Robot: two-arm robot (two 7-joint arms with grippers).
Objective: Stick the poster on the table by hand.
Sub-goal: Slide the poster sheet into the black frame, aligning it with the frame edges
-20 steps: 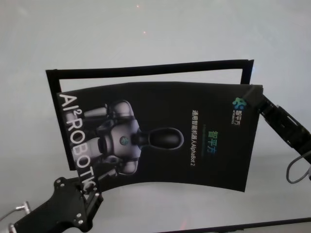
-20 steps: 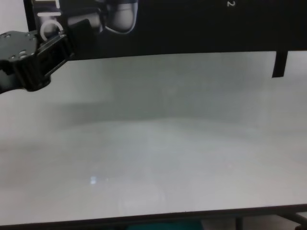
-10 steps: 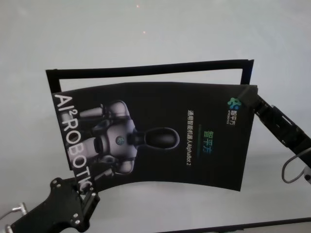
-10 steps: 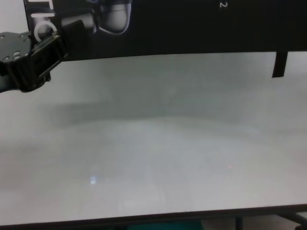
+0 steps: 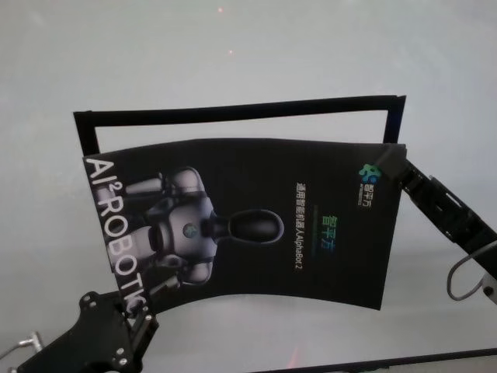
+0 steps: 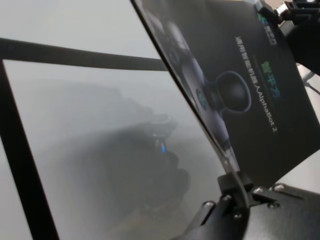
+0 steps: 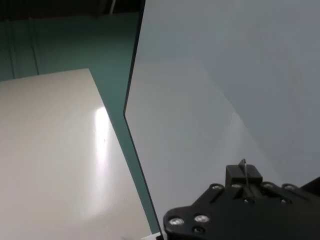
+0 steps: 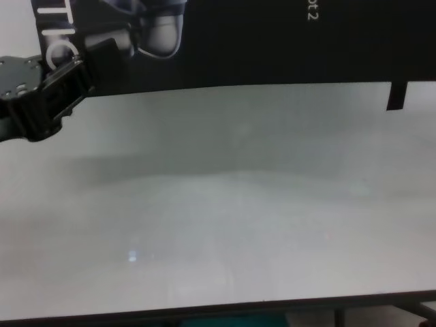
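Observation:
The poster [image 5: 256, 225] is a glossy black sheet with a grey robot figure and white letters. It hangs bowed above the pale table [image 5: 233, 47], held at two opposite corners. My left gripper [image 5: 142, 309] is shut on its near left corner, by the white letters. My right gripper [image 5: 392, 165] is shut on its far right corner, by the small logo. In the chest view the poster [image 8: 272, 41] fills the top, with the left gripper [image 8: 76, 73] clamped on it above the table [image 8: 238, 204]. The left wrist view shows the poster [image 6: 250, 85] rising from the left gripper [image 6: 234, 181]; the right wrist view shows the right gripper [image 7: 243, 172] on a thin edge.
A narrow black strip [image 5: 233, 110] lies on the table as a three-sided frame behind the poster, its sides running toward me at left [image 5: 84, 134] and right [image 5: 394, 120]. One strip end [image 8: 397, 95] shows in the chest view. The table's dark front edge [image 8: 204, 315] is near.
The poster has shifted toward me and a little to the left, with both grippers still clamped on its corners. The strip frame has not moved.

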